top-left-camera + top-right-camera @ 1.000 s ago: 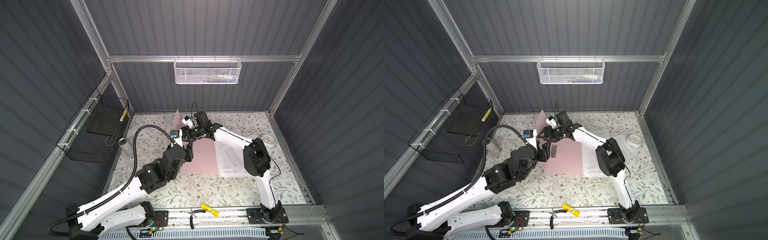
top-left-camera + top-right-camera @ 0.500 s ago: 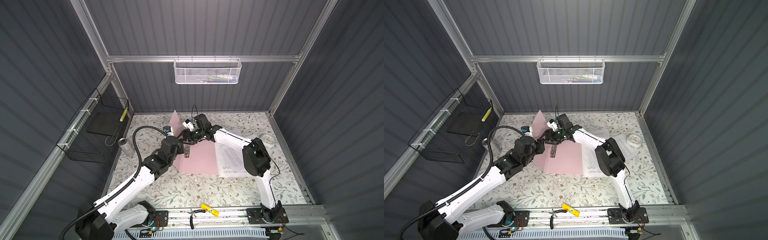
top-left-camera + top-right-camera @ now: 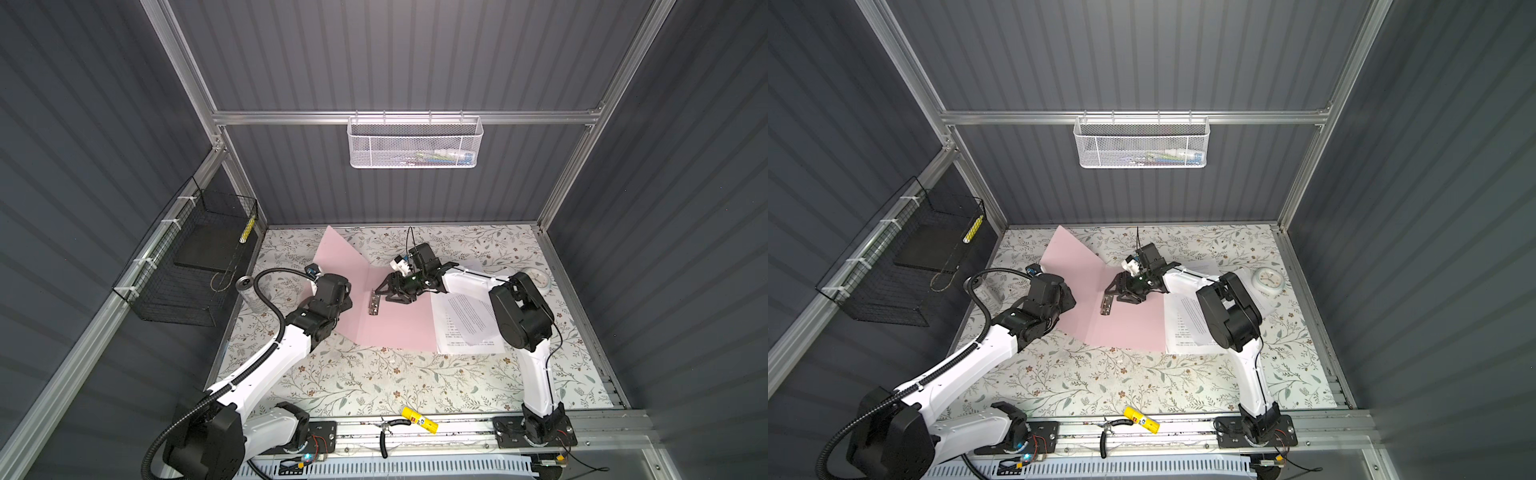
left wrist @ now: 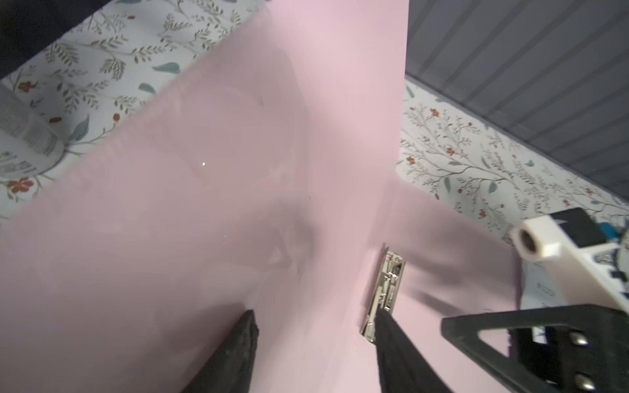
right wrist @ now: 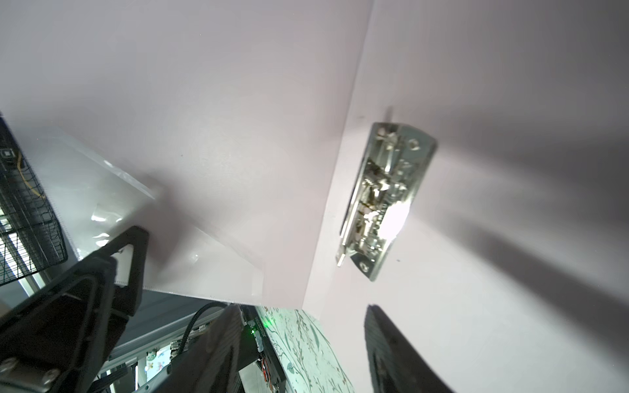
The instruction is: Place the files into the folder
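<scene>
The folder (image 3: 390, 324) lies open. The left gripper (image 4: 315, 316), jaws apart, seems to prop the cover up so it cannot flop shut. The right gripper (image 5: 303, 308), apart and empty, hovers over the clip (image 3: 374, 302). The files (image 3: 465, 324) lie just beside the folder.

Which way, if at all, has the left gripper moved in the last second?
Yes. In a top view the left gripper has backed leftward, away from the metal clip and toward the silver can.
</scene>
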Controlling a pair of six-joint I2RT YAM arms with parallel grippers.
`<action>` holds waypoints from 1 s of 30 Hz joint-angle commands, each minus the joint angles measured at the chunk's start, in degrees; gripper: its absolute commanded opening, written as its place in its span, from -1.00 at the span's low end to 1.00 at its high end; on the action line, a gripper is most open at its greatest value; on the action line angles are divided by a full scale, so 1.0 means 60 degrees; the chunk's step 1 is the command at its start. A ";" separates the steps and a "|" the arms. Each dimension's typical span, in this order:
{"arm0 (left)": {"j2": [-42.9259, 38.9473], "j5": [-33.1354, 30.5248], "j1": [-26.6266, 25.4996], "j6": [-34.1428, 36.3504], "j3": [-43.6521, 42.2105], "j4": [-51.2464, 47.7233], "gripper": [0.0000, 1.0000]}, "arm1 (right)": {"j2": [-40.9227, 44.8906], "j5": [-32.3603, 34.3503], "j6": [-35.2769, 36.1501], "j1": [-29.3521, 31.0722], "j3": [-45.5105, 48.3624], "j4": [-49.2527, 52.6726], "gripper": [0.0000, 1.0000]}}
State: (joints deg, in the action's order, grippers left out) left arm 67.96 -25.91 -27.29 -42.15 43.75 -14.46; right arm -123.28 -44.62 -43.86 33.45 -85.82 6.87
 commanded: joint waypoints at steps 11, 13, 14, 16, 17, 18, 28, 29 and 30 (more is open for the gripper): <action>0.0803 -0.0292 0.0190 -0.1475 -0.1215 0.0816 0.13 | -0.0737 0.0602 0.0968 -0.0253 -0.1093 0.0874 0.21; 0.0910 -0.0208 0.0197 -0.1650 -0.1402 0.0935 0.12 | -0.0926 0.0557 0.0924 -0.0251 -0.1353 0.0917 0.21; 0.0932 -0.0133 0.0197 -0.1717 -0.1504 0.1033 0.11 | -0.1008 0.0548 0.0922 -0.0245 -0.1473 0.0950 0.21; 0.0933 0.0050 0.0207 -0.1929 -0.1739 0.1219 0.09 | -0.1215 0.0525 0.0923 -0.0225 -0.1760 0.1045 0.20; 0.0933 0.0144 0.0201 -0.1988 -0.1816 0.1294 0.08 | -0.1319 0.0496 0.0923 -0.0211 -0.1893 0.1125 0.20; 0.0948 0.0224 0.0203 -0.2061 -0.1882 0.1352 0.08 | -0.1417 0.0460 0.0923 -0.0172 -0.2036 0.1164 0.20; 0.0986 0.0824 0.0198 -0.2495 -0.2537 0.1947 0.05 | -0.2268 0.0273 0.0791 0.0111 -0.3041 0.1401 0.20; 0.0939 0.0884 0.0199 -0.2485 -0.2583 0.2015 0.05 | -0.2328 0.0260 0.0791 0.0126 -0.3114 0.1438 0.20; 0.0906 0.0931 0.0200 -0.2468 -0.2629 0.2083 0.05 | -0.2382 0.0265 0.0805 0.0123 -0.3201 0.1458 0.20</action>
State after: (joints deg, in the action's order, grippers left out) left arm 73.65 -21.76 -26.50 -55.96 28.91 -3.49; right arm -136.14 -42.24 -39.42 34.02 -103.00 14.02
